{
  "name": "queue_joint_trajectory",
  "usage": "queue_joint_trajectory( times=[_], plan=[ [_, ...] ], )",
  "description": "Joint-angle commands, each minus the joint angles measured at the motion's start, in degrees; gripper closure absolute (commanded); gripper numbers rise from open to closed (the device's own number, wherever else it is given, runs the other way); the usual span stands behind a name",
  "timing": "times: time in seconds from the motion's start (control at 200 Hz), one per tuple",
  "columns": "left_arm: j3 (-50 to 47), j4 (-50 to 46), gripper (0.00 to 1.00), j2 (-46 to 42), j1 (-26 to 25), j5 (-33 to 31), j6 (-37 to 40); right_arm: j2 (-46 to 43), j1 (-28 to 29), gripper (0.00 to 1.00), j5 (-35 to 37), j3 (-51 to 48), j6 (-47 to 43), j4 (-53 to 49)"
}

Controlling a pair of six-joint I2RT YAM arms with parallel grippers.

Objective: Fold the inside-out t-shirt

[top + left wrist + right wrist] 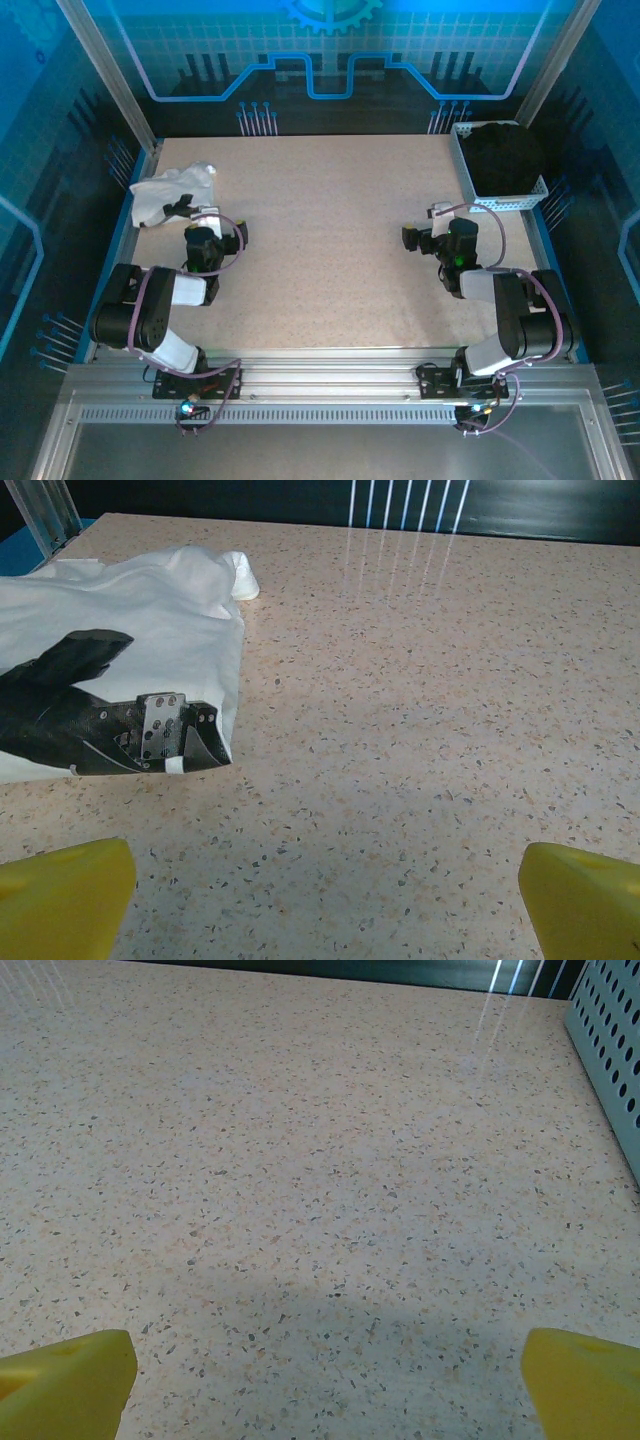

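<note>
Inside-out t-shirt (505, 155): black, bunched in a heap inside the white perforated basket (462, 165), far right of the table (320, 260). Its long axis and heading cannot be told. White garment (170, 190) with black print, far left. Left gripper (192, 210) and right gripper (425, 224): jaws wide apart, holding nothing.

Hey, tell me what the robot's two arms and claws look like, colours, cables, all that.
The left arm and right arm are chunky black jointed segments with white covers. A purplish cable runs along each. The left claw and right claw have yellow fingers. A small green light glows near the right arm's wrist.
</note>
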Motion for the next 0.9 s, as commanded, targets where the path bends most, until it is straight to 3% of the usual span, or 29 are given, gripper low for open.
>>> queue_joint_trajectory(
  times=[0.0, 0.31, 0.385, 0.455, 0.585, 0.645, 0.77, 0.895],
  plan=[
    [0.3, 1.93, 0.01, -0.02, 0.33, -0.65, -0.37, 0.6, -0.42, 0.0, -0.05, 0.43, -0.56, 1.55],
    [-0.23, 2.88, 0.01, -0.07, 0.33, -1.22, -0.6, 0.19, 0.18, 0.0, 2.24, 0.51, -0.49, 1.37],
    [-1.71, 4.04, 0.01, -1.77, 0.33, -2.28, -0.92, -3.04, 1.09, 0.0, 5.43, 1.31, -0.28, -2.63],
    [-2.93, 3.91, 0.01, -4.84, 0.22, -3.0, -0.93, -8.46, 0.89, 0.0, 8.12, 3.91, 2.69, -12.69],
    [-1.48, -8.56, 0.01, -15.72, 0.07, -7.4, -2.81, -17.48, 0.42, 0.0, 9.88, 2.67, 7.93, -17.24],
    [0.69, -17.68, 0.01, -21.1, 0.22, -8.54, -8.67, -22.17, 0.35, 0.0, 11.2, 2.58, 10.68, -19.85],
    [6.02, -30.33, 0.01, -27.09, 0.26, 3.11, -17.32, -29.57, 1.0, 0.02, 14.41, 6.18, 14.68, -30.41],
    [12.93, -37.74, 0.05, -26.59, -1.28, 13.31, -25.15, -31.88, 6.76, 0.05, 15.85, 12.35, 10.19, -38.79]
  ],
)
